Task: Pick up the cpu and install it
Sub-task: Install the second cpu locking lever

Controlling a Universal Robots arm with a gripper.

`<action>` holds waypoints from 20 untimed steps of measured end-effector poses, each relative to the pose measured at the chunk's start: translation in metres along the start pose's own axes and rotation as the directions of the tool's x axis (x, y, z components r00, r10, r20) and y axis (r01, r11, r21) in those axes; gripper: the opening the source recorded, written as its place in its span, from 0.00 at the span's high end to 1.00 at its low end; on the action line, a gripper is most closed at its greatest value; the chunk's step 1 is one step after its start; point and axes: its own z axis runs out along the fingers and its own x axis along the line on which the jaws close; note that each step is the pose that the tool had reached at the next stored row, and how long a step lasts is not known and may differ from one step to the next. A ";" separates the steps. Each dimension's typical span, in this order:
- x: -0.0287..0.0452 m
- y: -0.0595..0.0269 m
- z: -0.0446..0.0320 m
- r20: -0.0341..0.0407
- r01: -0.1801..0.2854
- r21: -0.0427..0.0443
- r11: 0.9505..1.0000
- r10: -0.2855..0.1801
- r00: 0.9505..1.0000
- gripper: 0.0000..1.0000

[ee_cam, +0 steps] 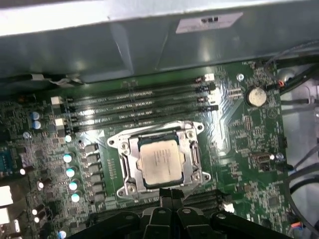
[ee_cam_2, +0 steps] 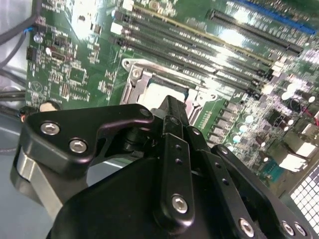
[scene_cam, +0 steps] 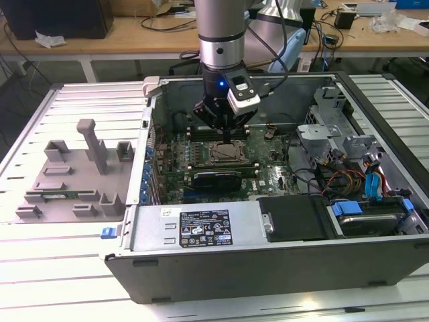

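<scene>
Over the open computer case [scene_cam: 201,231] on the slatted tabletop [scene_cam: 67,248], the exterior view shows the gripper [scene_cam: 228,134] hanging just above the motherboard's socket [scene_cam: 226,151]. From the first wrist view, the cpu [ee_cam: 159,160], silver and square, lies seated in the socket frame [ee_cam: 124,164], with the fingers [ee_cam: 172,195] pressed together, holding nothing. Seen in the second wrist view, the fingers [ee_cam_2: 174,119] hover closed over the pale cpu [ee_cam_2: 155,95].
</scene>
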 end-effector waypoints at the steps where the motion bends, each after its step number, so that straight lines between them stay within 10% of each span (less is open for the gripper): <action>1: 0.0004 -0.0002 0.0002 -0.002 0.002 -0.012 1.000 -0.002 1.000 0.89; 4: 0.0018 -0.0006 0.0027 -0.007 0.012 -0.047 0.999 -0.013 1.000 0.89; 20: -0.0002 -0.0308 0.0077 -0.005 0.101 -0.056 0.993 -0.101 0.995 0.89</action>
